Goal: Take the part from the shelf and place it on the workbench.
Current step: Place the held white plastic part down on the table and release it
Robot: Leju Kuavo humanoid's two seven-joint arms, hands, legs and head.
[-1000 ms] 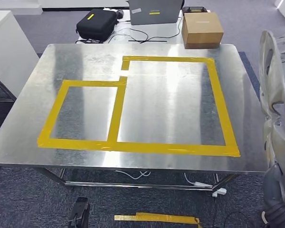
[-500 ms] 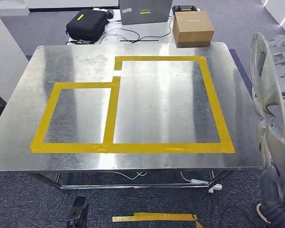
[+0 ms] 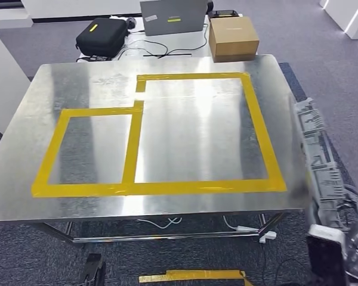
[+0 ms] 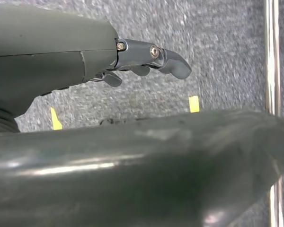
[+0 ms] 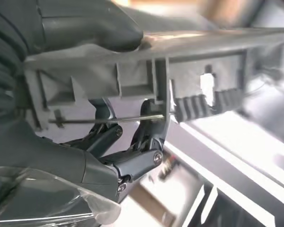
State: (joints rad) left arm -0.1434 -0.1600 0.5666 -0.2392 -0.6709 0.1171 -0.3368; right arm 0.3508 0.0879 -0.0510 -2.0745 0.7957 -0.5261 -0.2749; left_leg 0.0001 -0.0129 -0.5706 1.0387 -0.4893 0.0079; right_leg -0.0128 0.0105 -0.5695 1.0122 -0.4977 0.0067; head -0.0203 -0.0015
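While we look down from the head view, our right hand (image 3: 348, 238) sits low at the near right corner of the workbench (image 3: 181, 137), largely blurred, with the grey ribbed part (image 3: 319, 161) rising from it and leaning away toward the bench's right edge. Ahead and to the left of that hand lies the large yellow tape rectangle (image 3: 258, 128), with a smaller tape rectangle (image 3: 55, 146) farther left still. Beyond the bench, well away from the hand, stand a cardboard box (image 3: 233, 37), a laptop (image 3: 172, 15) and a black case (image 3: 101, 36).

From the left wrist view, our left hand (image 4: 147, 59) hangs above grey carpet, its fingers loosely spread and nothing in them.

From the right wrist view, our right hand's fingers (image 5: 140, 158) curl up under the part's ribbed underside, and the thumb lies over its upper face, so the part is clamped between them.

We judge that the carrying step is nearly done and placing is at hand. Next we need to swing the part leftward and forward over the bench, probably inside the large tape rectangle, lower it flat, then loosen the hand.
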